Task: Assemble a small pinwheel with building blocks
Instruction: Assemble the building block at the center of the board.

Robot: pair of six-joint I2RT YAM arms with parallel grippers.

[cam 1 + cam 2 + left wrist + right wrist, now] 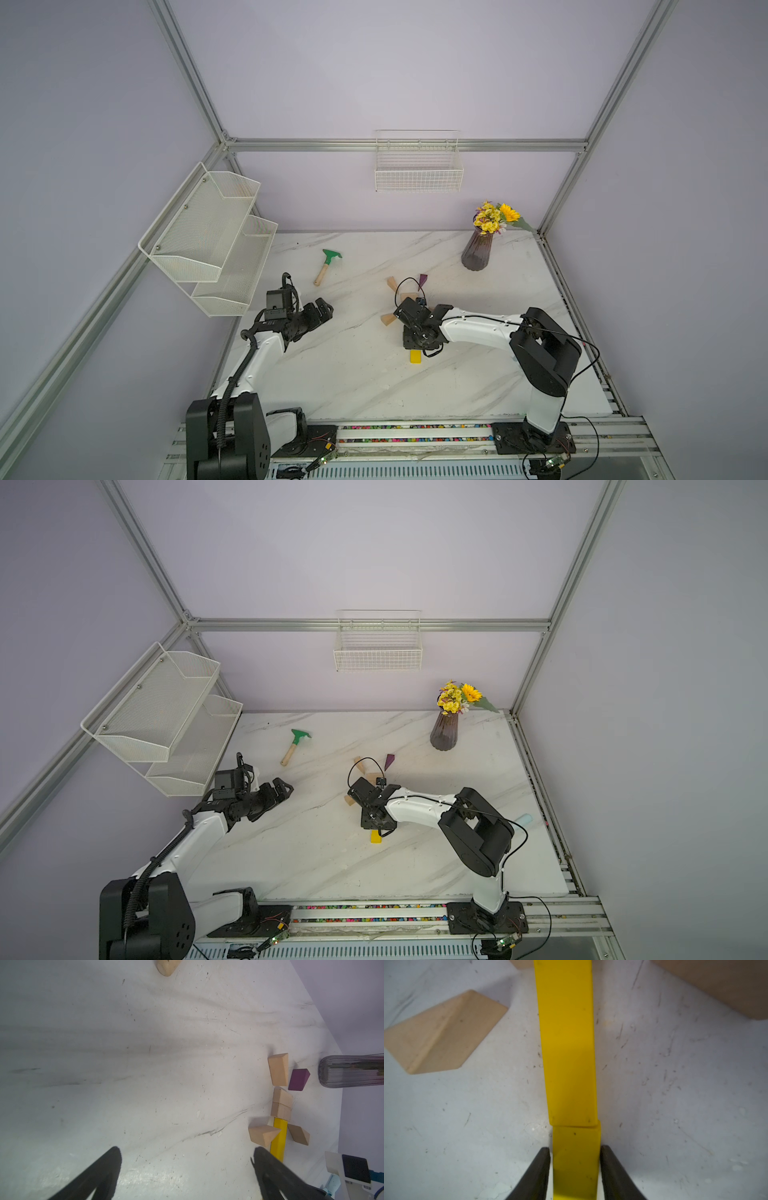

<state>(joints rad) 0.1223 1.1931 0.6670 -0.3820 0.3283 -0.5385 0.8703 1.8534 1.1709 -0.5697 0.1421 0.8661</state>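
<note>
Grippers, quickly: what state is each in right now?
Left gripper: open, empty.
Right gripper: slightly open, straddling the yellow bar, thin gaps both sides.

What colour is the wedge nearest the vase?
The wedge is purple; clearest in the left wrist view.

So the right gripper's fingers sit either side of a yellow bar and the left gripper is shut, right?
No, the left gripper is open, not shut: the left wrist view shows its fingers spread wide, holding nothing. The right gripper does straddle the yellow bar.
</note>
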